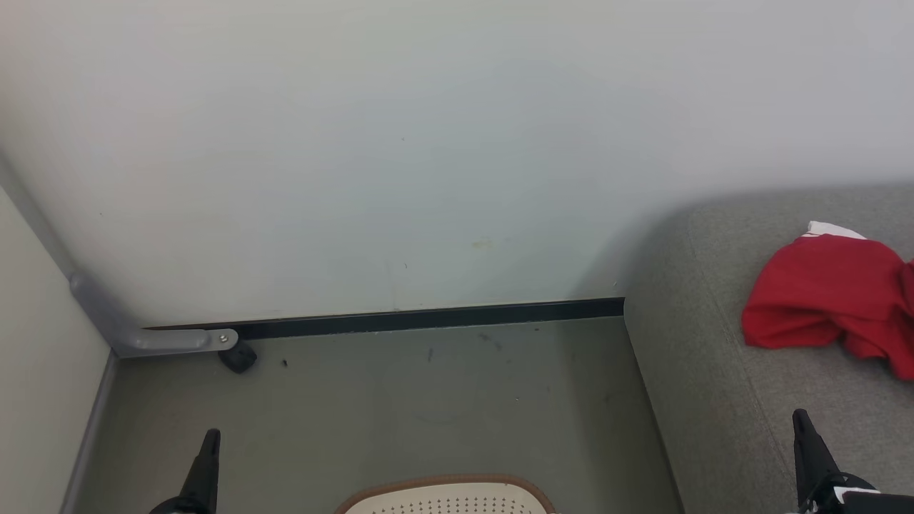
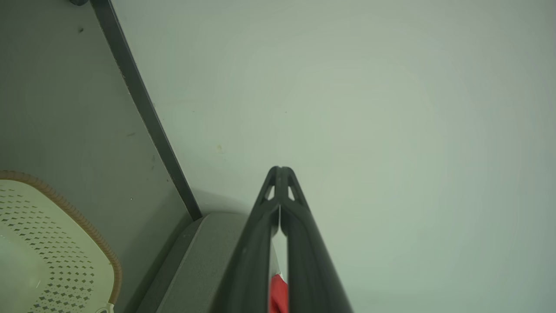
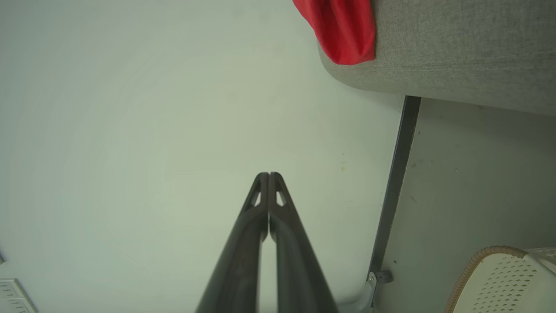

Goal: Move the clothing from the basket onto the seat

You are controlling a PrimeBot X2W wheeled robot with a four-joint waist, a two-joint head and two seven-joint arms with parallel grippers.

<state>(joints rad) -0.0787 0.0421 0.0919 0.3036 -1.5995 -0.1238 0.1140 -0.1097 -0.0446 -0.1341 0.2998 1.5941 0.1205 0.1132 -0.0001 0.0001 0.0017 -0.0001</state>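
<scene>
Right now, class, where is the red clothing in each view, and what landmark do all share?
Head view: red clothing, right edge, on the grey seat.
Left wrist view: red clothing, bottom edge, glimpsed behind the left claw.
Right wrist view: red clothing, top, right of centre, at the seat's corner.
Shared landmark: dark baseboard.

Head downward, wrists wallward; shared wall (image 1: 428, 143), seat (image 1: 714, 371), basket (image 1: 450, 500).

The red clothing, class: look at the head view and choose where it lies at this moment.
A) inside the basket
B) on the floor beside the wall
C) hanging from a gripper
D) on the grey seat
D: the red clothing lies crumpled on top of the grey seat, well apart from the basket at the bottom edge of the head view.
</scene>
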